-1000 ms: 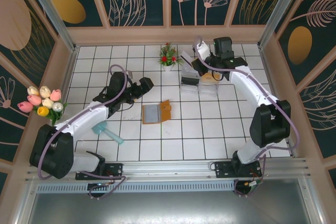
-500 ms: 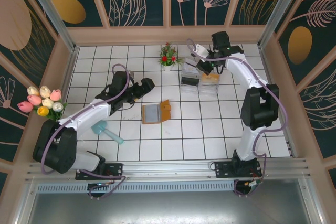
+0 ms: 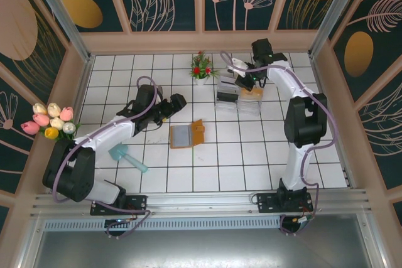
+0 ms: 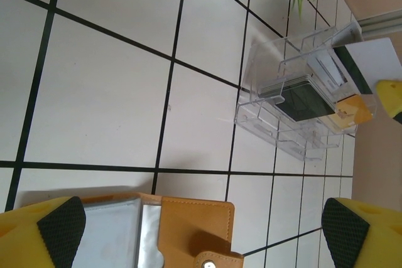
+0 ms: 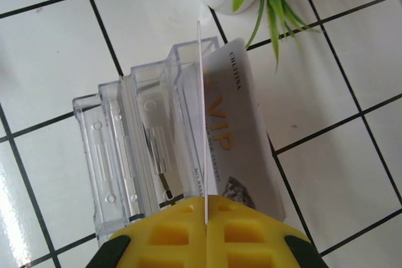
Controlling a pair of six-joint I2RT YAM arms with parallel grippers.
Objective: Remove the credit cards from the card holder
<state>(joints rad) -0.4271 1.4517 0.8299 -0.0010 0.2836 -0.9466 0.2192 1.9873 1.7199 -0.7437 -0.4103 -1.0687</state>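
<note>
The left arm (image 3: 107, 133) reached from the near left corner of the table (image 3: 251, 158) toward its middle, forearm low and angled right; the left gripper (image 4: 201, 224) had its jaws spread wide, the black pads (image 4: 61, 227) far apart and holding nothing; in the left wrist view they framed the card holder (image 3: 187, 134) without touching it. The card holder lay open and flat near the middle of the table, its clear pockets turned up, its tan flap to the right.

The right arm (image 3: 295, 92) stretched from the near right corner up along the right side, then bent left near the far edge; the right gripper (image 5: 206, 211) pointed down over the clear tray (image 5: 113, 155), which stood just beside the potted plant (image 3: 201, 67); its yellow fingers (image 5: 245, 236) were pressed together on a thin pale card (image 5: 202, 117), seen edge-on and rising from the seam above the tray's slots. A grey VIP card (image 5: 235, 136) showed just right of that edge; whether the two touched I could not tell.
</note>
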